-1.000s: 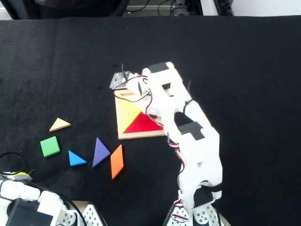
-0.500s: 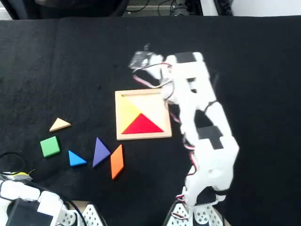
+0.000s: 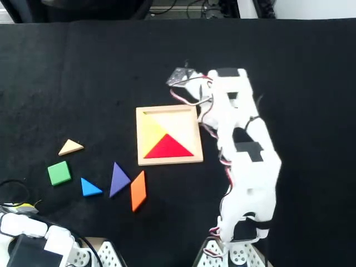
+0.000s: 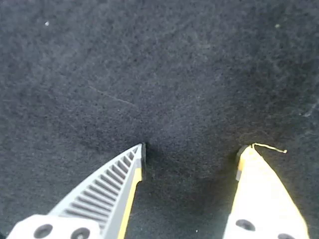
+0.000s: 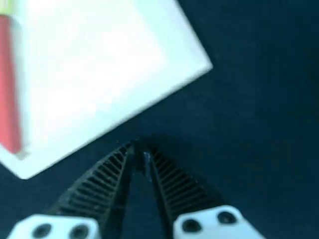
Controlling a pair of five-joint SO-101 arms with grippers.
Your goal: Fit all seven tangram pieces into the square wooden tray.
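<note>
Two of the seven pieces are in. The yellow triangle and the red triangle lie edge to edge inside the tray, which sits near the middle of the table. They cover roughly the half of it nearer the left edge and my mounts, and the rest looks like bare wood.

Five pieces are left. All lie loose toward the near left corner, well apart from the tray except for the last two:
- the cream triangle
- the green square
- the blue triangle
- the purple triangle
- the orange parallelogram, nearest the tray's near left corner

So I judge the job under a third done, with all the small pieces yet to fetch.

My right claw is pinched almost closed, tips meeting with nothing between them. It sits just to the right of the tray, beside its right edge. My left claw is spread wide and empty over bare black cloth at the near left corner.

From my right wrist the tray is washed out pale, so I cannot confirm there that the uncovered half is truly empty. From above, my right claw is hidden under the white arm, and I cannot tell how high off the table it is. My left arm is cut off by the corner in that view.
</note>
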